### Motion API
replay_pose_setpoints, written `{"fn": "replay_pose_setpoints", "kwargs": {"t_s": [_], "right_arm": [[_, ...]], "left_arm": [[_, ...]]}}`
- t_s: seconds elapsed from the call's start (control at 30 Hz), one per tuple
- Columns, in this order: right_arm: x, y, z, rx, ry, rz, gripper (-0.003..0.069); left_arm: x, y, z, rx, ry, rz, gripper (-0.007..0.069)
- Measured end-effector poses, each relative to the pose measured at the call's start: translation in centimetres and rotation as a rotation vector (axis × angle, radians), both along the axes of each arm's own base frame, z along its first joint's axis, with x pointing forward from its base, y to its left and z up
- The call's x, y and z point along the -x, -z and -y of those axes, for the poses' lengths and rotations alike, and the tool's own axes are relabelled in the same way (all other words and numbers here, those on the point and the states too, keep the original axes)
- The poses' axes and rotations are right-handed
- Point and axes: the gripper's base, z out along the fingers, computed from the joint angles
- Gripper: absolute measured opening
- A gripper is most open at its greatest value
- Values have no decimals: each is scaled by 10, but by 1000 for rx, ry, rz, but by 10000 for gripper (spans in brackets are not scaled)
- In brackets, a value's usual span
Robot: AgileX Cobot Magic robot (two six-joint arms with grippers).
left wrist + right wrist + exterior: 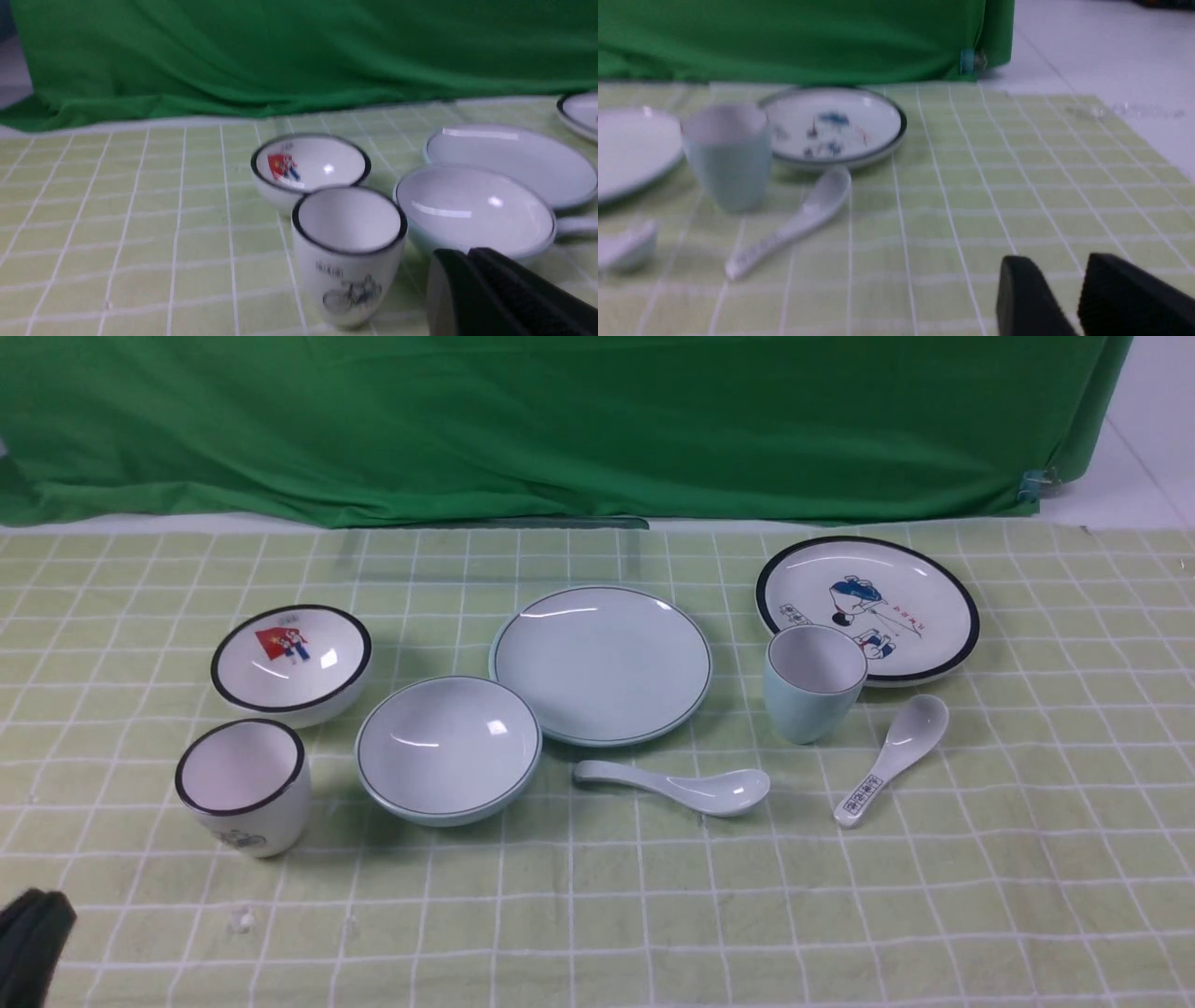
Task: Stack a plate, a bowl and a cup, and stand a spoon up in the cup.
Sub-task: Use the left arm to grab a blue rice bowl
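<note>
Nearest us, the left gripper (460, 255) sat closed, the right gripper (1057, 270) slightly parted, both held back, we judged, since the bowl (448, 747), plate (602, 663), spoon (681, 786) and cup (812, 686) lay separate, left to right.

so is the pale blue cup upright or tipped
Upright: the cup stands on its base on the cloth, open mouth facing up.

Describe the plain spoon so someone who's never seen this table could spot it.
Start at the pale blue plate in the middle of the checked cloth. Just in front of it lies the plain spoon. Its handle is unmarked, unlike the printed handle of the neighbouring spoon.
</note>
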Motion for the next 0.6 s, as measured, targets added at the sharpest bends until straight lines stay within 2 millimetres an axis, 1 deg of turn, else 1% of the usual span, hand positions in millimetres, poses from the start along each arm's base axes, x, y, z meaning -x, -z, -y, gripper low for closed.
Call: {"fn": "replay_pose_setpoints", "kwargs": {"t_s": [0.07, 0.1, 0.2, 0.3, 0.37, 0.4, 0.47, 0.5, 0.53, 0.6], "right_arm": [[2, -19, 1, -52, 10, 218, 235], [4, -26, 2, -65, 11, 295, 236], [11, -42, 3, -127, 0, 488, 238], [17, -53, 3, -174, -18, 628, 237], [19, -55, 3, -199, -29, 657, 237], [19, -55, 3, -202, -30, 657, 237], [20, -56, 2, -170, -41, 678, 234], [20, -56, 2, -167, -40, 677, 233], [20, -57, 0, -117, -44, 677, 219], [18, -67, -3, -34, -47, 659, 142]], "left_arm": [[2, -17, -2, 16, -19, 188, -30], [3, -23, -2, 21, -25, 251, -30], [10, -40, -5, 39, -45, 461, -30], [17, -52, -7, 67, -55, 611, -30], [21, -58, -7, 116, -46, 684, -30], [22, -58, -8, 123, -44, 692, -30], [30, -66, -9, 242, 2, 807, -30], [30, -67, -9, 249, 6, 812, -30], [32, -73, -9, 284, 27, 830, -30], [32, -96, -6, 297, 59, 792, -30]]}}
